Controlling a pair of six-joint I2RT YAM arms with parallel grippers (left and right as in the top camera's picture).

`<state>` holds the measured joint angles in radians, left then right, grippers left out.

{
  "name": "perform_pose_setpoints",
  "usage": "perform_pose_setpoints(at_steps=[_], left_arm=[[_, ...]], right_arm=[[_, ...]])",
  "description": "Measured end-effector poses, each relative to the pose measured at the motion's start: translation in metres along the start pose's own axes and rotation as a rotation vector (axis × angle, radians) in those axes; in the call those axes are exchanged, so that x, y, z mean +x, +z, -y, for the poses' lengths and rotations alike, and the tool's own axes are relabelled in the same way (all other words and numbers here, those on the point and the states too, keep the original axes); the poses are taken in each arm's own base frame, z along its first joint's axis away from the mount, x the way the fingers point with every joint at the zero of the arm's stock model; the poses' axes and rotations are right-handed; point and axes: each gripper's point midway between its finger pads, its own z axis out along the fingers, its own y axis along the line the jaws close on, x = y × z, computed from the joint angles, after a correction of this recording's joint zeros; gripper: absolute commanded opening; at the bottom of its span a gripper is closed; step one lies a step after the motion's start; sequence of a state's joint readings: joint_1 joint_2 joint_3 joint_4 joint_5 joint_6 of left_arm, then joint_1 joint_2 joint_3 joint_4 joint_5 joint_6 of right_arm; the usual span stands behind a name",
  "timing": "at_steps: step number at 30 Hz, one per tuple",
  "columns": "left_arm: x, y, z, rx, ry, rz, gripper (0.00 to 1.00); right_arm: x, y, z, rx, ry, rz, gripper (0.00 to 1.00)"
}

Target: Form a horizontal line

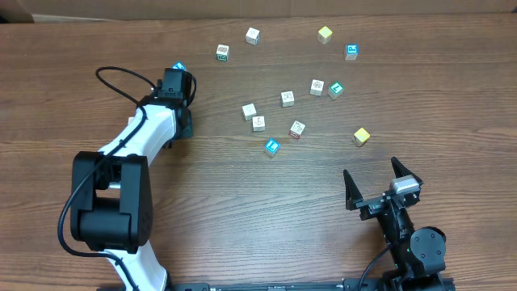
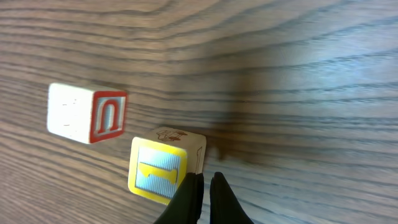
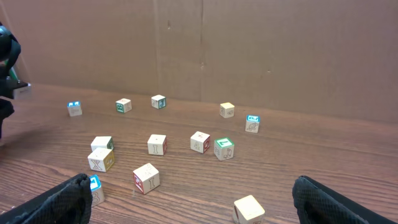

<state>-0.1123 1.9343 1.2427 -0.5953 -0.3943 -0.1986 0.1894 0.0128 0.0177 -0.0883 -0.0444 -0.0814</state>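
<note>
No row of four touching cubes shows; the cubes lie scattered singly. My left gripper (image 2: 206, 182) is shut and empty, its tips low over the table against the right edge of a cube with a yellow-framed blue face (image 2: 160, 170). A white cube with a red U (image 2: 86, 113) sits just left of it. In the overhead view the left gripper (image 1: 178, 81) covers most of a blue-topped cube (image 1: 179, 68). My right gripper (image 1: 377, 179) (image 3: 199, 199) is open and empty near the front right.
Loose cubes lie across the far middle: white (image 1: 253, 35), yellow (image 1: 325, 34), blue (image 1: 352, 52), a close pair (image 1: 249, 111) (image 1: 258, 123), blue (image 1: 271, 147), yellow (image 1: 361, 137). A cardboard wall (image 3: 249, 50) closes the far edge.
</note>
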Motion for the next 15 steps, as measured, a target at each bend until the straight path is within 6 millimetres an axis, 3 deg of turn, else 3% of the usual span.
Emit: perform_pose_setpoints(at_steps=[12,15], left_arm=[[-0.0003,0.0020,-0.0062,-0.008,-0.013,-0.004,0.06],[0.0023,0.0020,-0.0064,-0.008,-0.008,-0.014,0.13]], right_arm=[[0.0000,0.0000,-0.0001,0.000,0.000,0.000,1.00],[0.0000,0.0000,-0.0001,0.000,0.000,0.000,1.00]])
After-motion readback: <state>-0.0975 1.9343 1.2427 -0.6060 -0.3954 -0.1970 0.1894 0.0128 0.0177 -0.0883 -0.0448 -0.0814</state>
